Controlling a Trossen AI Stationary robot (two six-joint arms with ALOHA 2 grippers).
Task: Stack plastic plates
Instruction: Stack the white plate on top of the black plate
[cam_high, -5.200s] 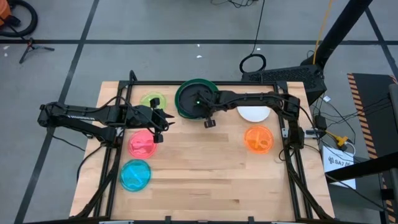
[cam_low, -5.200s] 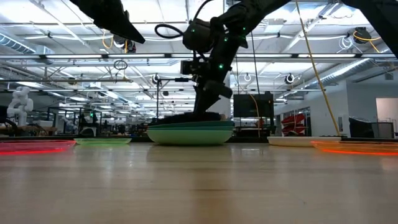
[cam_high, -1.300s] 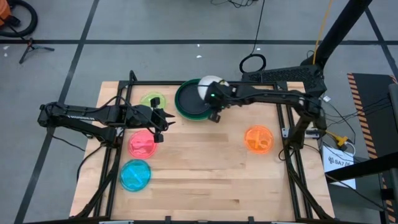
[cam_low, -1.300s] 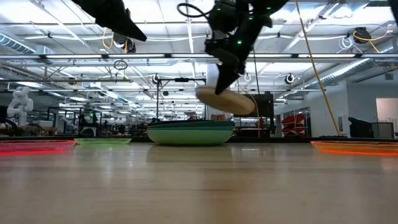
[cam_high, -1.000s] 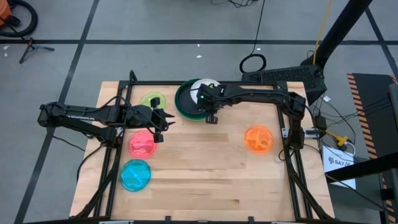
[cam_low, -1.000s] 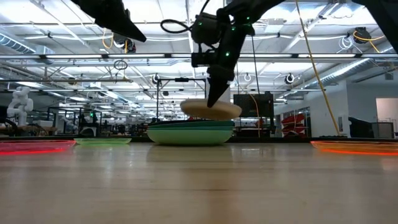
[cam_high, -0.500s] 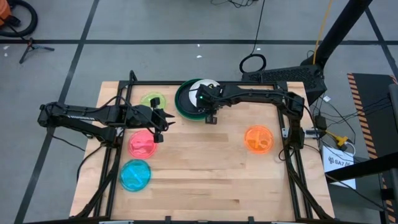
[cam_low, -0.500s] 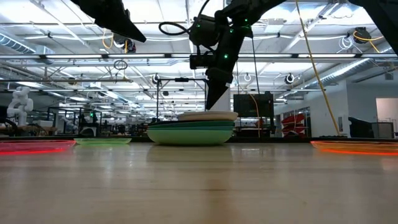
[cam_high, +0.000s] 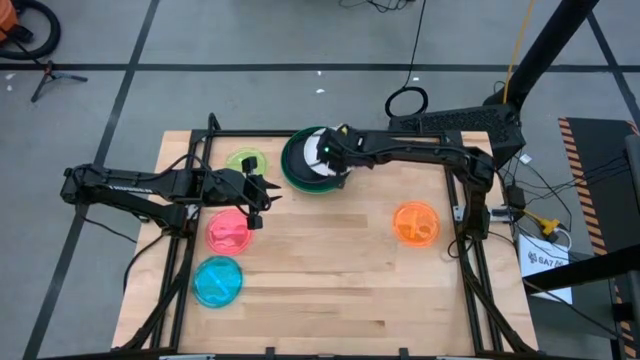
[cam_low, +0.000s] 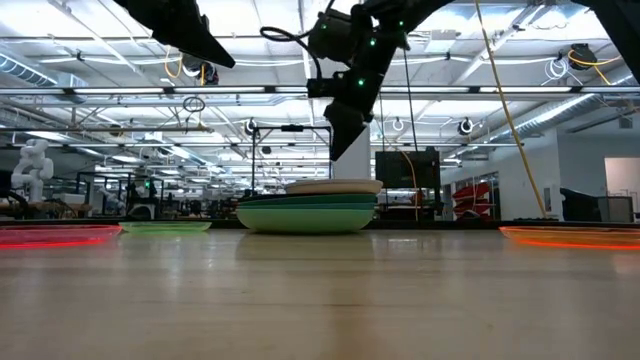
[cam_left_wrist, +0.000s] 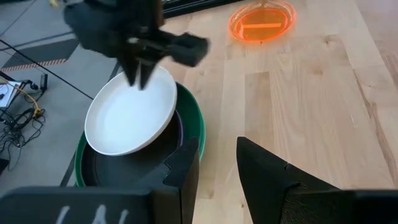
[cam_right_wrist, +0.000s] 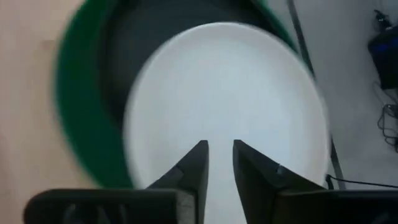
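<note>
Resting off-centre atop dk green stack (cam_left_wrist: 193, 124): white plate (cam_left_wrist: 132, 112).

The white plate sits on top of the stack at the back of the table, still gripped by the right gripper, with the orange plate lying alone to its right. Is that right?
Not quite. The white plate does sit on the stack, and the orange plate lies alone, but the right gripper is not gripping it: the low view shows it raised clear above the plate, holding nothing.
</note>
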